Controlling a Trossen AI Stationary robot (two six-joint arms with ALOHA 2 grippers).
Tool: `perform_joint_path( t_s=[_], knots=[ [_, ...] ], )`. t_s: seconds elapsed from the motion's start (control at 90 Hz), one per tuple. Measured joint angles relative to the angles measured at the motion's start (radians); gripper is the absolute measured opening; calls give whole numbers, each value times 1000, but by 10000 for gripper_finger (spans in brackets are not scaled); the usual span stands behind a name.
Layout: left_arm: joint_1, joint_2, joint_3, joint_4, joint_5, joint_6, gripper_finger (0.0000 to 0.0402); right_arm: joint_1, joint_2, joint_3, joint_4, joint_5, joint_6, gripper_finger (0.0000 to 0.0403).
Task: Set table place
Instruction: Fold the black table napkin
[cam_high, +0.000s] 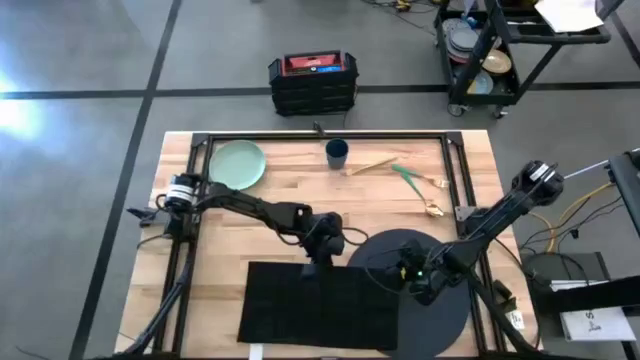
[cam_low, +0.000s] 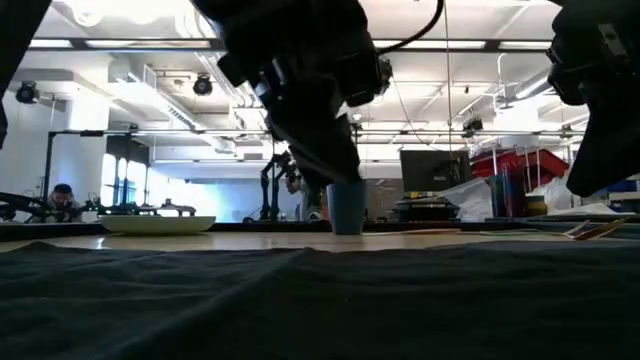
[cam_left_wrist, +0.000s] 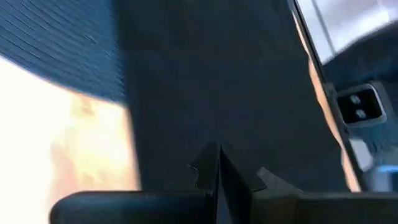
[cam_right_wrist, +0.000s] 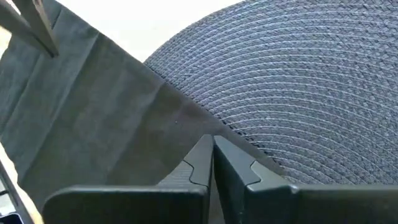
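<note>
Seen from above: left gripper (cam_high: 326, 240) over the inner part of the black cloth napkin (cam_high: 320, 300), fingers (cam_left_wrist: 211, 171) pressed together. Right gripper (cam_high: 415, 272) at the napkin's 3 o'clock corner, over the dark grey round placemat (cam_high: 440, 310), fingers (cam_right_wrist: 208, 163) likewise closed just above the cloth where it overlaps the woven mat.

Napkin spread flat at the near, 6 o'clock side of the table (cam_high: 220, 250), its right edge lapping onto the placemat. Pale green plate (cam_high: 237, 163) at 11 o'clock, small dark blue cup (cam_high: 337, 152) at 12 o'clock, gold cutlery with green handles (cam_high: 405, 178) at 1 o'clock, all well apart from the mat.

Step in hand, by appearance: shifting or folding the napkin. Best done by sliding the flat napkin left off the placemat with the left gripper while the right stays put, moving slowly enough not to drag the placemat, until the cloth lies clear of the mat's centre, leaving room for the plate.
</note>
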Motion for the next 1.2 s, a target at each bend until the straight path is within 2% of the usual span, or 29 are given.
perform_joint_path(
  t_s=[0.3,0.633,0.778,0.989,1.122,1.2],
  knots=[
    [-28,50,-1,-53,22,21,0,0,0,0,1,-4,0,0],
    [-17,58,-15,-350,-17,152,0,0,0,1,-2,-34,-19,0],
    [13,45,-63,-415,-31,157,0,0,0,1,-9,-36,-19,0],
    [81,-16,-196,-443,-116,61,0,0,-1,1,-26,-52,-19,0],
    [128,-65,-264,-481,-117,-46,0,0,-1,1,-31,-52,-19,0],
    [150,-91,-285,-533,-84,-94,0,0,-1,1,-32,-52,-19,0]
  ],
)
